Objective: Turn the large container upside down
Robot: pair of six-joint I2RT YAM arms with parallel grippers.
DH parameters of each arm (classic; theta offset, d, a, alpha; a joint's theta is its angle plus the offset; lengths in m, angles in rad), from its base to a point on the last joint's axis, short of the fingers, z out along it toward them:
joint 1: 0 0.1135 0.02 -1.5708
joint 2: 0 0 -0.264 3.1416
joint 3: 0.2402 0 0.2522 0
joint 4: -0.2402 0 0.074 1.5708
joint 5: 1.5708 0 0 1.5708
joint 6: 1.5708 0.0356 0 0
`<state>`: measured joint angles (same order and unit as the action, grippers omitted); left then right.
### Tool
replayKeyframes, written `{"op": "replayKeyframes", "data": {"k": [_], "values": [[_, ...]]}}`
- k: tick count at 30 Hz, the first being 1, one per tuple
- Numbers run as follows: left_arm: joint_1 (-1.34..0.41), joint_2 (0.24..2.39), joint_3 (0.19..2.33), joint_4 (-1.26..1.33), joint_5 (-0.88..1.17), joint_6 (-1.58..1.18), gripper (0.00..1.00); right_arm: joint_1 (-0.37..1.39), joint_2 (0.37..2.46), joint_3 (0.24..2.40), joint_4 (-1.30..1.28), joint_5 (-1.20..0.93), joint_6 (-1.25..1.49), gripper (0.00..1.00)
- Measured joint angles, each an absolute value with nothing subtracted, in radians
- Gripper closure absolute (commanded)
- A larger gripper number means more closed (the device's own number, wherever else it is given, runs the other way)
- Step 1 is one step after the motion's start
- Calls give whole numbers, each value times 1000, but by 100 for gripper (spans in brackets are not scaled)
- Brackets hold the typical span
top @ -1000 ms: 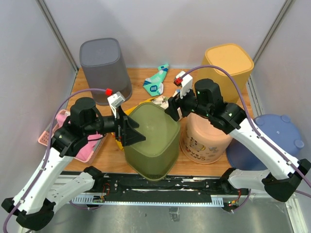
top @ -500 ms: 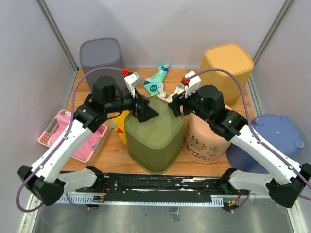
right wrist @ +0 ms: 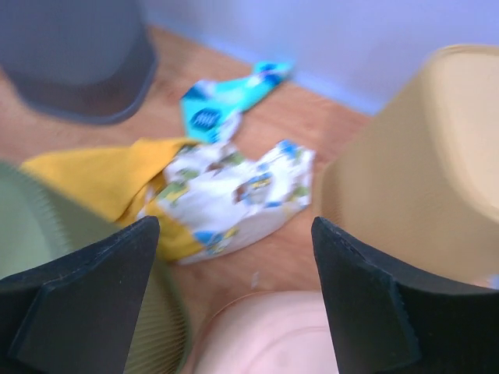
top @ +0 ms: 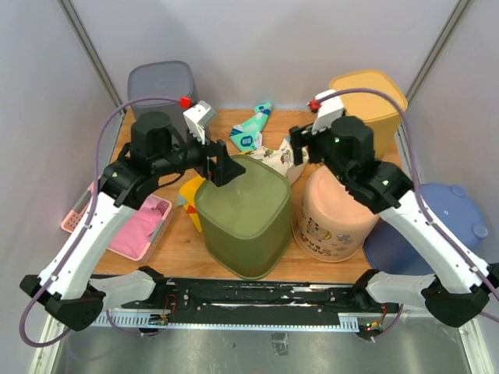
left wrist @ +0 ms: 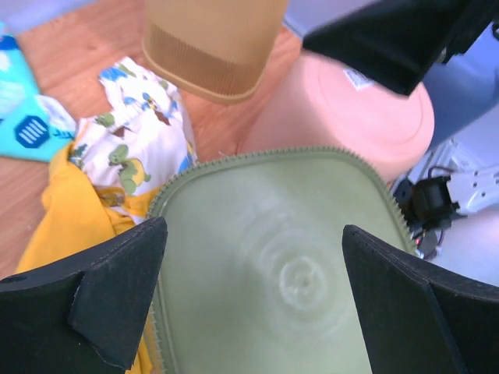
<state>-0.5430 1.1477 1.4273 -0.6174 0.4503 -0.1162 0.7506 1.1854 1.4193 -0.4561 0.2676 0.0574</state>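
Note:
The large olive-green container (top: pixel 243 218) stands bottom-up on the wooden table, its base facing the camera. My left gripper (top: pixel 224 168) hovers open over the container's far left edge; in the left wrist view the green base (left wrist: pixel 288 265) fills the space below the left gripper (left wrist: pixel 253 230), with nothing between the fingers. My right gripper (top: pixel 297 149) is open and apart from the container, above the patterned cloth. In the right wrist view the right gripper (right wrist: pixel 234 226) frames cloth and bare wood, and the container's ribbed side (right wrist: pixel 148 343) shows at the lower left.
A peach container (top: pixel 335 222) stands bottom-up against the green one's right side. A grey container (top: pixel 160 82) and an orange one (top: pixel 373 97) stand at the back. A teal packet (top: pixel 251 129), patterned cloth (top: pixel 274 158), yellow cloth (top: pixel 190 193), pink basket (top: pixel 78 214) and blue lid (top: pixel 440 226) lie around.
The green container went from tilted between both grippers to resting base-up. Both arms rose and drew back toward the far side; the right gripper came off it and opened wider.

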Motion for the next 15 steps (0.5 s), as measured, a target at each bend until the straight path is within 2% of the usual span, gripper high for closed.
{"op": "replayKeyframes", "data": {"k": [5,11,15], "values": [[-541,1070,1468,-607,324,-189,1,636,1132,1522,-463,424,23,19],[-540,1029,1516,-597,81,-290,1,297,1131,1618,-547,480,68,19],[-540,1037,1547,-609,-103,-347,1,212,1149,1631,-620,537,119,18]]}}
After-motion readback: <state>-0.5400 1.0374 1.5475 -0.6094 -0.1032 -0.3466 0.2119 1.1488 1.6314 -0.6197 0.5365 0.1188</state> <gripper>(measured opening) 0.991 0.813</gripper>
